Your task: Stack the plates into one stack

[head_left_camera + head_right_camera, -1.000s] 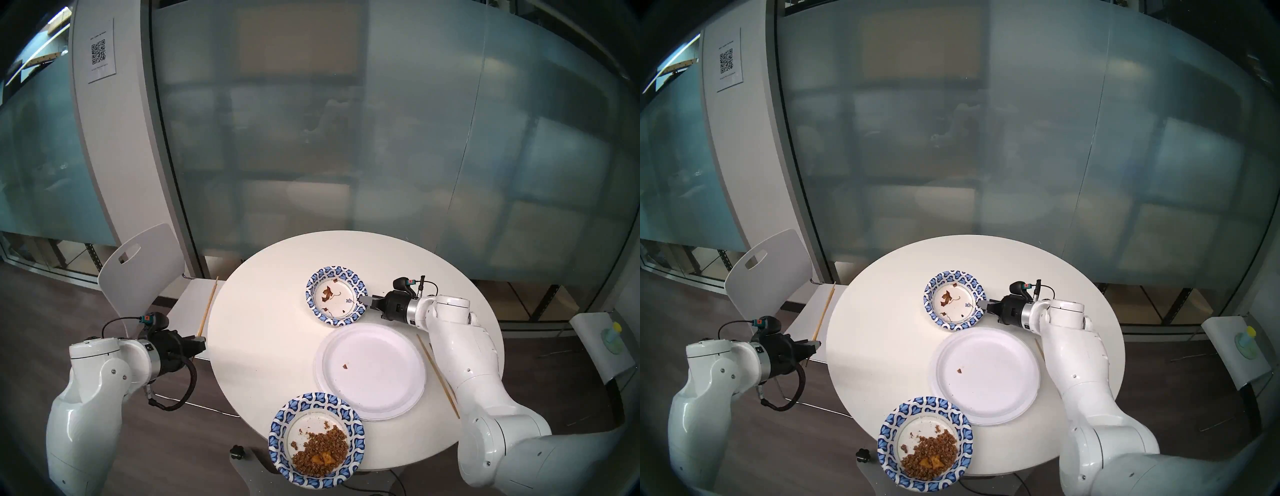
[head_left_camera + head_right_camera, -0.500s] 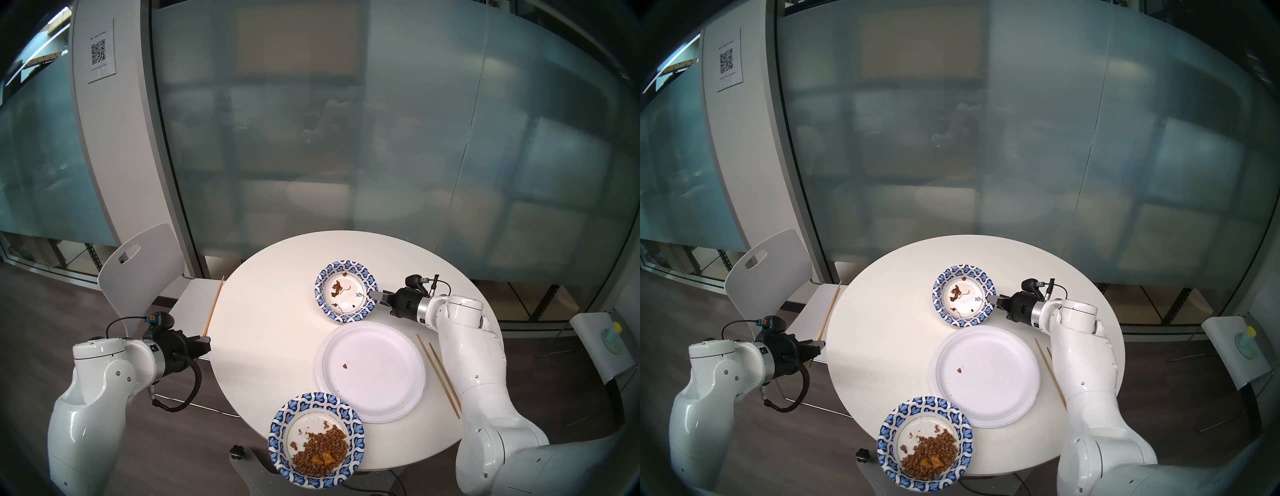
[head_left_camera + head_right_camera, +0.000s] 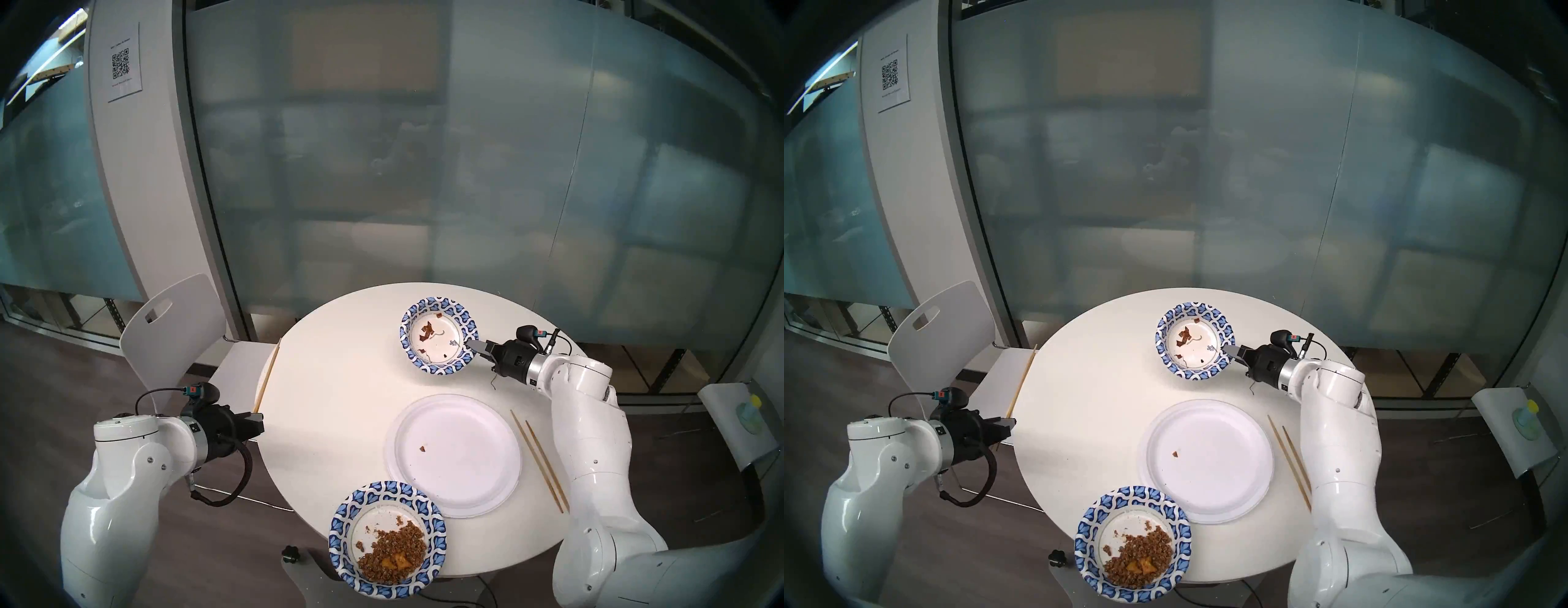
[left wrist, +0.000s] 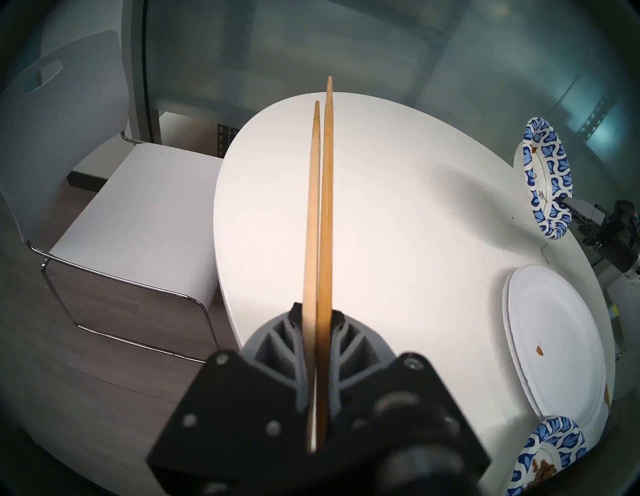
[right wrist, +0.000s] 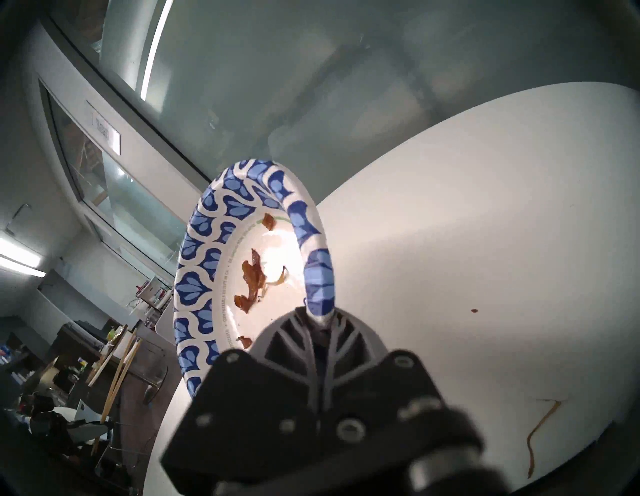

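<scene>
My right gripper (image 3: 473, 344) is shut on the rim of a small blue-patterned plate (image 3: 437, 304) with brown scraps and holds it above the far side of the table; it also shows in the right wrist view (image 5: 194, 277). Two large white plates (image 3: 466, 458) lie stacked at the middle right. A second blue-patterned plate (image 3: 384, 490) with brown food overhangs the near table edge. My left gripper (image 3: 256, 424) is shut on a pair of chopsticks (image 4: 320, 207) at the table's left edge.
A round white table (image 3: 339, 403) bears everything. Another pair of chopsticks (image 3: 539, 460) lies right of the white plates, beside my right arm. A thin noodle strand (image 3: 492, 382) lies under my right gripper. A white chair (image 3: 178, 331) stands at the left.
My right gripper has carried the scrap plate up, farther away and to the right, clear of the white plates. My left gripper has shifted slightly right with its chopsticks.
</scene>
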Robot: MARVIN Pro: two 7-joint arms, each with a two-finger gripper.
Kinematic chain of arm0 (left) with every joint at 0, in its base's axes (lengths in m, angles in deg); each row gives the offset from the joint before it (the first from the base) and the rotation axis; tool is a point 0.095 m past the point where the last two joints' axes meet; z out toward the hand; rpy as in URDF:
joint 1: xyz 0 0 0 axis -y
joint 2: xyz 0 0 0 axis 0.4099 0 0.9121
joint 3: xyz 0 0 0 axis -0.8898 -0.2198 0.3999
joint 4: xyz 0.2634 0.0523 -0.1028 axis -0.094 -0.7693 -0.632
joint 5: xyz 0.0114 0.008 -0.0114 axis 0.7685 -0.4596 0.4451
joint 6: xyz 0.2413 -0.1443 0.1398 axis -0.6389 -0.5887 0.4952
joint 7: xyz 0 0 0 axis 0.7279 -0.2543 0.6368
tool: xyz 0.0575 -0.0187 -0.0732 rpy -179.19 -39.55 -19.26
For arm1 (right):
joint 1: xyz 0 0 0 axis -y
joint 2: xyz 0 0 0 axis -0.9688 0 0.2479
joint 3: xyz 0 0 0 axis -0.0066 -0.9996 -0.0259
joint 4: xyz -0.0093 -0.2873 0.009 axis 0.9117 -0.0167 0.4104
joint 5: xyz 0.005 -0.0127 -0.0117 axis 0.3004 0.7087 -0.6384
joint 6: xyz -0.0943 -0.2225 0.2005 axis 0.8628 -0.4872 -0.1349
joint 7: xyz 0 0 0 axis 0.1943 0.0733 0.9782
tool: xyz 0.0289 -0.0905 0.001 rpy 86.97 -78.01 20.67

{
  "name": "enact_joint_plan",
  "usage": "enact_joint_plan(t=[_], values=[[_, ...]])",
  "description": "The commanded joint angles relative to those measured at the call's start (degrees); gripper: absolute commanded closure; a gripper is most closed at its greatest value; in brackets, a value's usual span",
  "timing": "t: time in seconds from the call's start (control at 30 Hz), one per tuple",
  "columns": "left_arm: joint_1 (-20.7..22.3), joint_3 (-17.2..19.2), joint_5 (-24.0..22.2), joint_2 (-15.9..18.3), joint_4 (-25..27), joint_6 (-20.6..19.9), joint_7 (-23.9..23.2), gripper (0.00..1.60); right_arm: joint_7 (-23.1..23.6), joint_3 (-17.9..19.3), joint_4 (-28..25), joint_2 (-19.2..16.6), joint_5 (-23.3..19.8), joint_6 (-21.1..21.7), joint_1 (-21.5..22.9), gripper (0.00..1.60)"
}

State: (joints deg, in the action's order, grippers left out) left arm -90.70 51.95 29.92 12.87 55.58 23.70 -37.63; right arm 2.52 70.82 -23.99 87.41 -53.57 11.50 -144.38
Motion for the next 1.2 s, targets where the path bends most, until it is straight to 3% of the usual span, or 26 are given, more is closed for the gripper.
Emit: enact_joint_plan(t=[0.0,0.6,0.97,1.17], values=[[-0.42,-0.86,0.32,-0.32,2.2,0.07,0.25,1.6,3.3,0.73,-7.32,-0.35,-1.74,3.18,-3.41,1.6],[-1.95,-4.12,2.08,-0.79,4.79,0.27,0.41,1.6,9.82,2.9,-19.88,-1.56,-2.78,8.33,-14.95,1.6],[-2.79,-4.72,3.11,-0.95,6.13,0.4,0.41,1.6,7.49,3.72,-27.96,-1.48,-5.11,12.43,-22.51,1.6],[-3.64,-4.5,3.54,-1.23,6.91,0.51,0.3,1.6,5.16,3.46,-33.36,-1.6,-6.87,12.56,-26.87,1.6]])
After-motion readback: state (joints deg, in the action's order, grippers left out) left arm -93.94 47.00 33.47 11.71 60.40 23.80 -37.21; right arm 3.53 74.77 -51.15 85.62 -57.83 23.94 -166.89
